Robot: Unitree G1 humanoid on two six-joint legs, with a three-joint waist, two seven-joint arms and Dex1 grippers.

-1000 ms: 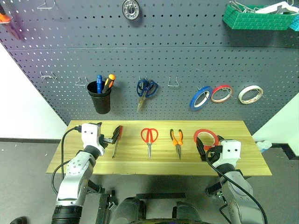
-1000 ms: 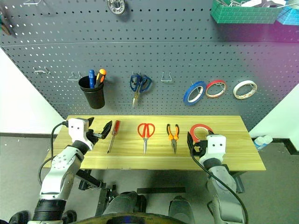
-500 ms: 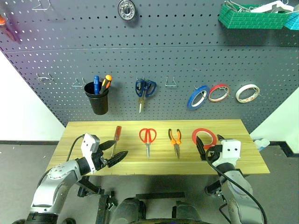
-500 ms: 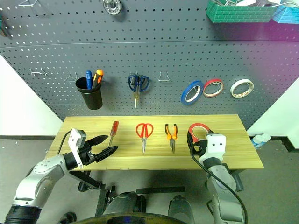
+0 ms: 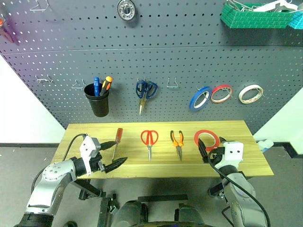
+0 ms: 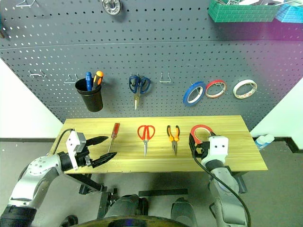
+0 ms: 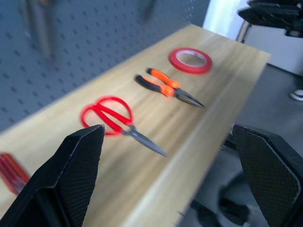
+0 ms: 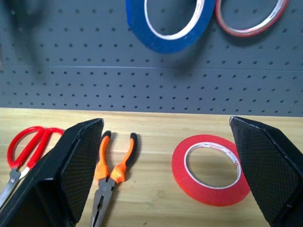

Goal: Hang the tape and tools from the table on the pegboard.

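Your left gripper [image 5: 113,152]: fingers spread, empty, at the table's [image 5: 255,163] left front edge, just beside the red-handled screwdriver [image 5: 117,140].

Your right gripper [image 5: 207,152]: fingers spread, empty, just in front of the tape [image 5: 207,138].

Tape: bright red ring, lying flat at the table's right end.

Row to its left, flat, well apart: orange-and-black pliers [image 5: 177,141], red-handled scissors [image 5: 149,140], then the screwdriver.

Pegboard [image 5: 189,56], dark grey, behind the table:
- black cup [image 5: 98,101] holding a blue-handled and an orange-handled screwdriver
- green basket [image 5: 255,17], top right; contents unclear
- blue-handled scissors [image 5: 145,92] on a hook
- blue roll [image 5: 200,97], pinkish-red roll [image 5: 221,93], pale roll [image 5: 250,93] hanging
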